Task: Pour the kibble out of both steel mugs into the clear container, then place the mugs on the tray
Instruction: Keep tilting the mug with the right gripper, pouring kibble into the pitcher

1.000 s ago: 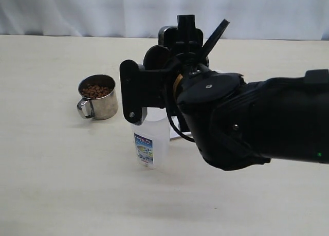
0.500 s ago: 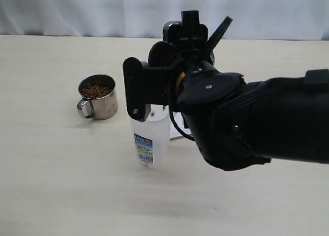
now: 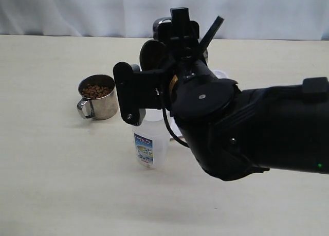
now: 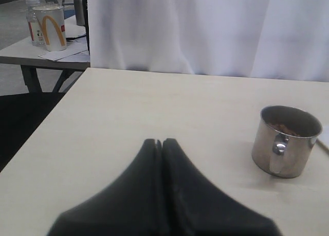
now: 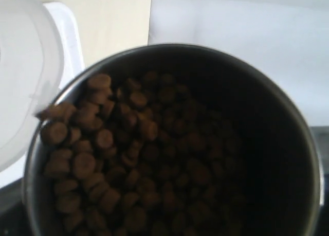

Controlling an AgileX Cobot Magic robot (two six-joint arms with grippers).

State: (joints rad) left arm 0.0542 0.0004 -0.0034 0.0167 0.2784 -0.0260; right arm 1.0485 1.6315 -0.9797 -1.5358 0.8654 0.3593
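The clear container (image 3: pixel 150 143) stands upright mid-table, its blue-and-white label facing out. My right gripper (image 3: pixel 136 87) hangs over its mouth, and the big black arm hides the mug it holds in the exterior view. In the right wrist view that steel mug (image 5: pixel 288 118) fills the frame, tilted, with kibble (image 5: pixel 103 143) heaped against its lip next to the container's rim (image 5: pixel 20 82). The other steel mug (image 3: pixel 100 100) stands to the left with kibble (image 3: pixel 96 90) inside. My left gripper (image 4: pixel 162 142) is shut and empty, low over the table, apart from this mug (image 4: pixel 285 143). A piece of the white tray (image 5: pixel 69 35) shows behind the container.
A white curtain (image 3: pixel 77 10) closes off the back of the table. The table's side edge (image 4: pixel 46 123) runs beside my left gripper, with dark floor beyond. A second table there carries a paper cup (image 4: pixel 51 28) and a bottle (image 4: pixel 33 25).
The right wrist has shifted slightly to the left and rolled further over the container's mouth. The mug on the table and the container have stayed put.
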